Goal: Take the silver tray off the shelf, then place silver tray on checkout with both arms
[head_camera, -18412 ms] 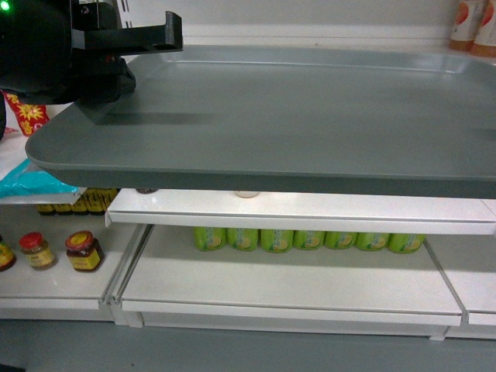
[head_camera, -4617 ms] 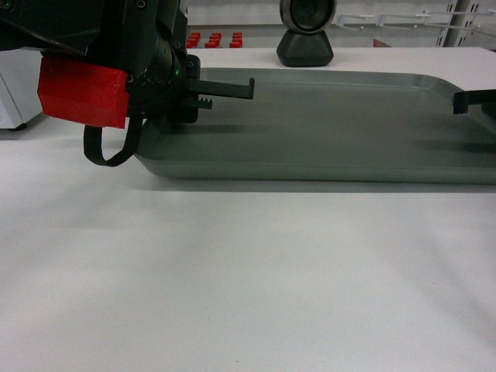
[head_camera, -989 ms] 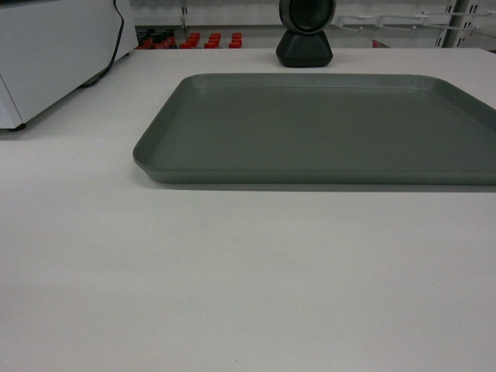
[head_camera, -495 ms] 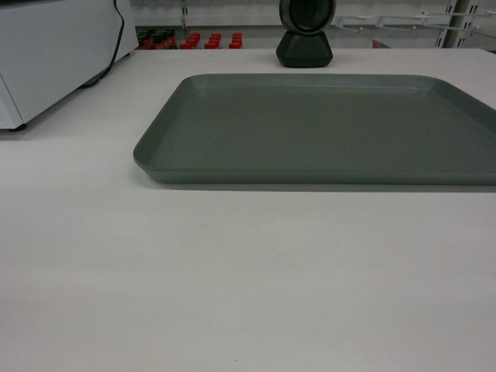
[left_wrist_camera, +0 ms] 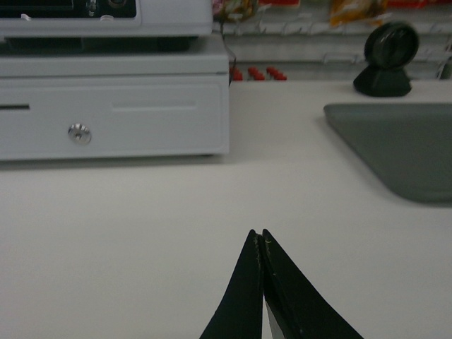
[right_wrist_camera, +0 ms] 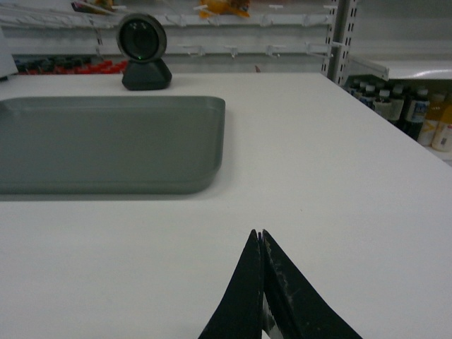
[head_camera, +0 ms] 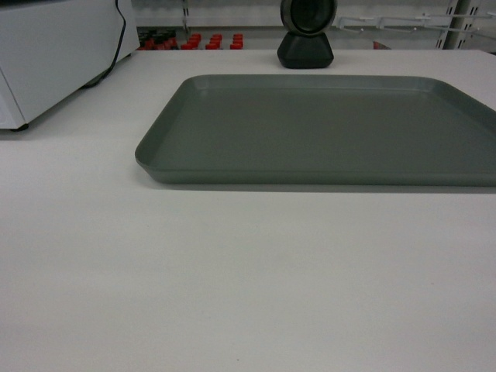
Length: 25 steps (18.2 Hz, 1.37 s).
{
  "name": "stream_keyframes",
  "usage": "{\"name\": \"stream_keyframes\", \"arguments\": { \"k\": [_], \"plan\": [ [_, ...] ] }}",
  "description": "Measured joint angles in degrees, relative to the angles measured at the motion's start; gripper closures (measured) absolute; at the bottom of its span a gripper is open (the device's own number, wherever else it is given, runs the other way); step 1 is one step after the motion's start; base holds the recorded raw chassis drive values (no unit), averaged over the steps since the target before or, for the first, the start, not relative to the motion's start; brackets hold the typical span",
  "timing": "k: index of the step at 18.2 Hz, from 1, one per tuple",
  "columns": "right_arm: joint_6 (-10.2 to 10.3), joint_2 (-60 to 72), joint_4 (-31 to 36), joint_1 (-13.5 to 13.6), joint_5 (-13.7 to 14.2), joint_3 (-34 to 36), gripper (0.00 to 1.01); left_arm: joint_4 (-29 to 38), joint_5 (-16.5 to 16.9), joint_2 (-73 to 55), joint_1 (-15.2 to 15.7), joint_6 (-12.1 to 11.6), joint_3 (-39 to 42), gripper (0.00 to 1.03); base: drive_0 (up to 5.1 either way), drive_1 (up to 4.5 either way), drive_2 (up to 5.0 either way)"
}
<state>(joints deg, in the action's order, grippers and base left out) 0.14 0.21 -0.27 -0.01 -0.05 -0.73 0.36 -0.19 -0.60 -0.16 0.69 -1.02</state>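
The grey-green tray (head_camera: 325,124) lies flat on the white checkout (head_camera: 232,279), with neither gripper in the head view. In the left wrist view the tray (left_wrist_camera: 402,145) shows at the right, and my left gripper (left_wrist_camera: 258,234) is shut and empty above the counter (left_wrist_camera: 141,233), well to the tray's left. The right wrist view has the tray (right_wrist_camera: 106,141) at the left, with my right gripper (right_wrist_camera: 258,234) shut, holding nothing, over bare counter (right_wrist_camera: 339,176) to the tray's right and nearer the camera. The shelf the tray came from is out of view.
A white cash drawer box (left_wrist_camera: 113,113) (head_camera: 54,54) stands at the counter's left. A black round scanner on a stand (head_camera: 306,35) (right_wrist_camera: 143,53) sits behind the tray. Bottles (right_wrist_camera: 417,116) line a shelf past the counter's right edge.
Over the last second nothing has visibly moved. Compared with 4.6 s ago, both grippers have let go of the tray's ends and left the head view.
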Motion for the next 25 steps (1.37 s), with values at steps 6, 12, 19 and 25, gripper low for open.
{"name": "stream_keyframes", "arguments": {
  "k": [6, 12, 19, 25],
  "plan": [
    [-0.02, 0.02, 0.07, 0.00, 0.07, 0.00, 0.69, -0.59, 0.17, 0.02, 0.11, -0.04, 0.48, 0.73, 0.0, 0.00, 0.0],
    [-0.02, 0.02, 0.09, -0.02, 0.07, 0.00, 0.02, -0.59, 0.17, 0.02, 0.11, -0.07, 0.48, 0.06, 0.0, 0.00, 0.0],
    [0.00, 0.02, 0.07, 0.00, 0.07, 0.00, 0.03, -0.59, 0.17, 0.02, 0.11, -0.09, 0.48, 0.05, 0.0, 0.00, 0.0],
    [0.00, 0.04, 0.07, -0.02, 0.07, 0.00, 0.03, -0.52, 0.17, 0.02, 0.11, -0.09, 0.48, 0.05, 0.0, -2.84, 2.8]
  ]
}}
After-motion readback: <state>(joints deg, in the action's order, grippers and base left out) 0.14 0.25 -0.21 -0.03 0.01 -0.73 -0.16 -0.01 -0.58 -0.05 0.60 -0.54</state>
